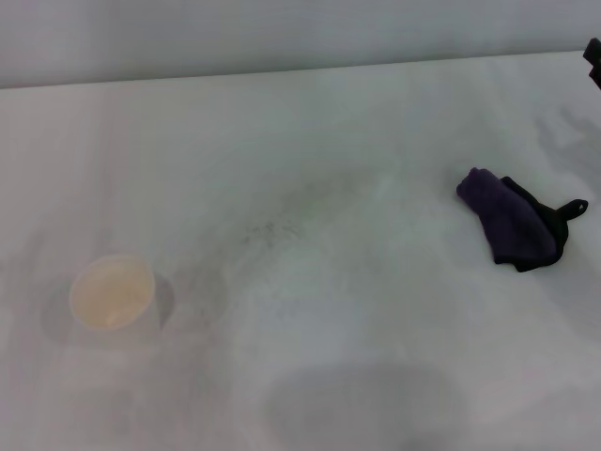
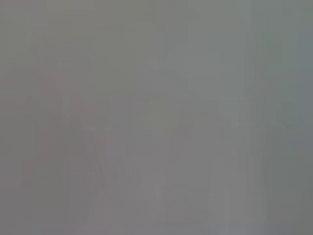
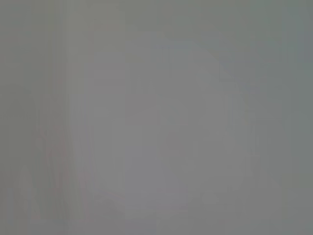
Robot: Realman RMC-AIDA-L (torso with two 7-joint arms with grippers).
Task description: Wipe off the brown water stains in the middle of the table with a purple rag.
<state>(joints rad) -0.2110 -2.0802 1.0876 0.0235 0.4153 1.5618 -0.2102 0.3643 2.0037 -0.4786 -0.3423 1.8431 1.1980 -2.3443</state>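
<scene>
Only a small dark part of the right gripper (image 1: 593,58) showed, at the far right edge of the table (image 1: 376,132), and whether it was wide or narrow could not be told. The left gripper was in none of the views, and both wrist views gave only plain grey with nothing to recognise. The rag (image 1: 510,224) lay on the table nearer to the robot than this gripper and a little to its left, well apart from it and touching nothing else. It was bunched into a thick fold, dark purple on the upper side with black edging along the side nearest the robot, and its short black loop (image 1: 573,209) stuck out on the side below the gripper. Further to the left of the gripper, around the middle of the table, there was a band of faint grey smudges (image 1: 272,230) with small specks. I could not make out a brown stain among them with certainty. A white cup (image 1: 113,292) stood upright on the robot's left side, far from the gripper and from the rag, and its inside looked pale brown. A soft grey shadow (image 1: 366,404) lay on the near edge of the table, between the cup and the rag. A grey wall (image 1: 282,33) rose behind the far edge of the table.
</scene>
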